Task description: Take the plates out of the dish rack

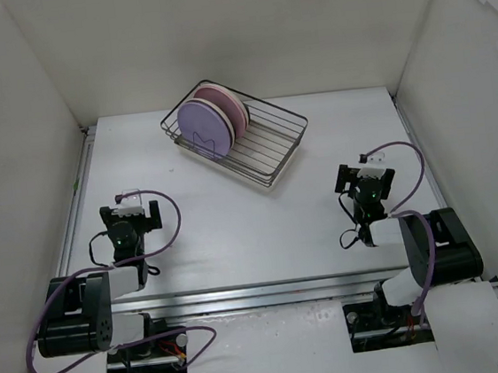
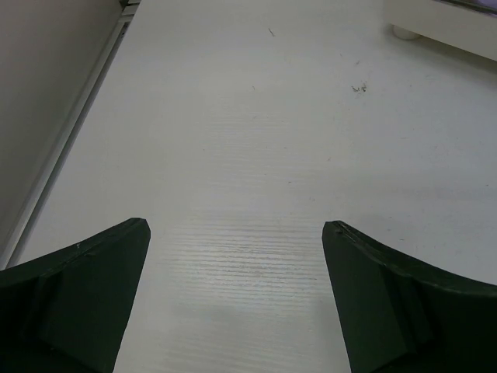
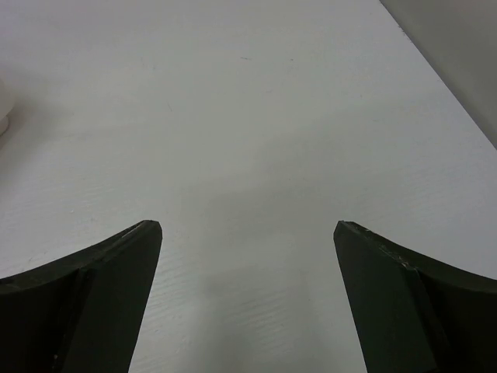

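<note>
While I am holding both arms low at the near edge of the table, no unloading is showing yet: every plate I can see is sitting in the dish rack, and none is lying out on the table. My left gripper is hanging wide open and empty over bare tabletop, and my right gripper is doing the same; both are well apart from the rack.

The rack is sitting toward the far middle of the table, its long axis running diagonally from far left to near right. The plates are standing on edge, crowded into its far-left end, leaving the near-right stretch of wire bare. A lavender plate is fronting the row, its broad face turning roughly toward my bases, with a pink plate just behind it. Whether more are hiding between or behind them, I cannot tell. So I am judging the whole job as still ahead of me.
</note>
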Controlling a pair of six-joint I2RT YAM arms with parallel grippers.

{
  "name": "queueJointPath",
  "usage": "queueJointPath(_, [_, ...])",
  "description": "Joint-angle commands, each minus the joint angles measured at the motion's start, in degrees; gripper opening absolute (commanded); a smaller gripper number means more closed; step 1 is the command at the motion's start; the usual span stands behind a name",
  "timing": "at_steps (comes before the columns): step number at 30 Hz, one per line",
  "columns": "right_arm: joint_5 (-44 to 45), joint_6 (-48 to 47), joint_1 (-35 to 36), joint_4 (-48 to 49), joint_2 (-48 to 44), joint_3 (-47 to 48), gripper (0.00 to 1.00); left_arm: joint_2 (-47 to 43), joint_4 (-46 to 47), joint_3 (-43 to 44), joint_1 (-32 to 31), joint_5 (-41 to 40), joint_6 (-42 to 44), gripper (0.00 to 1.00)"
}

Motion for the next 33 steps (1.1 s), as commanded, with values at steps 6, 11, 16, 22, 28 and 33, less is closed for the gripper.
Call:
queueJointPath(6, [-3.54, -1.73, 0.43, -13.00, -10.92, 9.02, 1.00, -1.84, 4.73, 1.06, 0.32, 0.79, 0.35, 1.00])
queueJointPath(11, [-16.00, -7.78, 0.35, -39.28, -20.70, 21.53, 1.00, -17.57, -31.43, 18.22, 1.28, 18.54, 9.40, 1.00])
queueJointPath(16, [-21.16, -5.73, 0.61, -56.09, -24.32, 35.50, 1.00, -18.29, -50.17, 35.75, 1.81, 11.06, 13.34, 1.00])
queueJointPath(22, [-25.14, -1.27, -0.80, -65.59, -22.58, 46.49, 0.99, -5.20, -81.12, 64.94, 1.03, 30.54, 27.06, 1.00])
queueJointPath(28, [-24.48, -1.03, 1.75, -73.43, -16.95, 53.98, 0.57, 4.64, -84.22, 75.75, -6.35, 27.80, 38.13, 0.43])
queueJointPath(33, [-24.20, -1.56, 6.32, -73.18, -15.36, 52.40, 0.64, 11.24, -67.33, 74.11, -6.98, 29.44, 41.32, 0.59])
